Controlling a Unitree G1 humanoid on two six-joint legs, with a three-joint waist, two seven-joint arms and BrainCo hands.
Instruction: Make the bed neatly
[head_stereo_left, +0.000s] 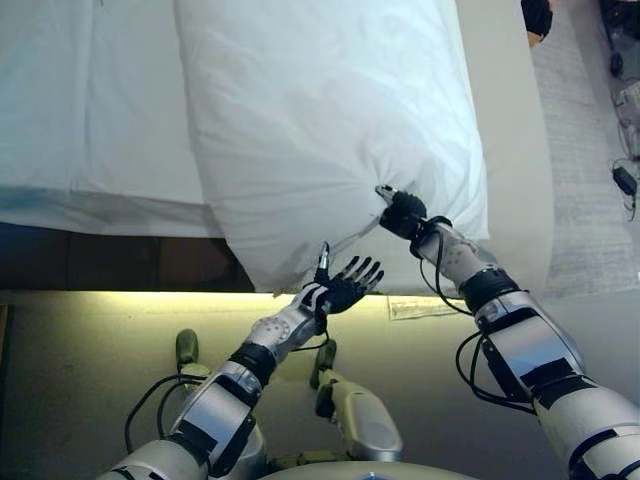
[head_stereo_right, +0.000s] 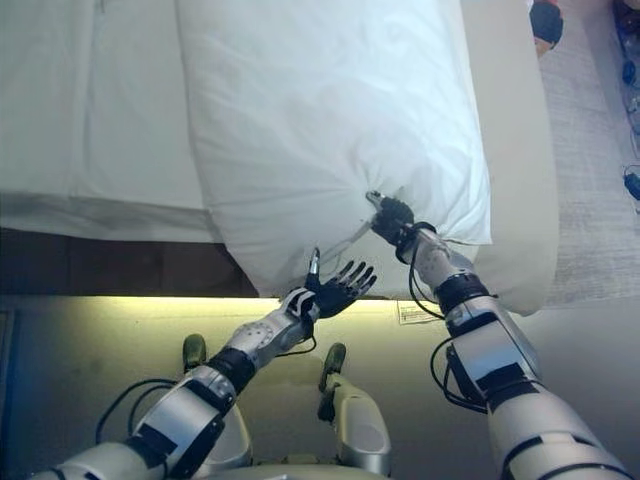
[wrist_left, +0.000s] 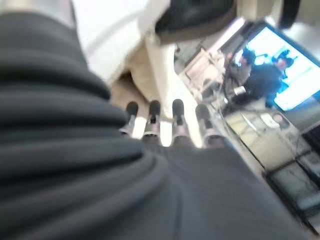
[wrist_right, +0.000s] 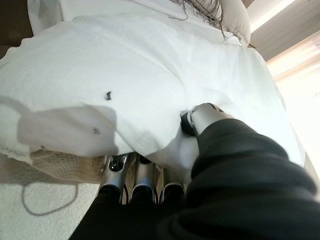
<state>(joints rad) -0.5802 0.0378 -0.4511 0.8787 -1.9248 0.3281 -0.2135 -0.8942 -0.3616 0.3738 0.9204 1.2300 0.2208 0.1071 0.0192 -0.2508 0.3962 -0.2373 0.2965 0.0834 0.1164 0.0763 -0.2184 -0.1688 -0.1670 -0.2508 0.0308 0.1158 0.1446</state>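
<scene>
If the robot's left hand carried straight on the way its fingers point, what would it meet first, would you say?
Most likely the near edge of the big white duvet: the open left hand points up towards it, just below. Depth is unclear.

Duvet (head_stereo_left: 330, 130) on mattress (head_stereo_left: 510, 150) — sheet (head_stereo_left: 90, 110) left, rug (head_stereo_left: 590, 170) right

Your right arm reaches forward, its right hand (head_stereo_left: 402, 213) pinching white cloth, thumb on top and fingers (wrist_right: 142, 180) tucked beneath. Your left arm is raised beside it, the left hand (head_stereo_left: 345, 285) palm-up with fingers (wrist_left: 178, 111) straight and spread, touching nothing, just below and left of the right.
</scene>
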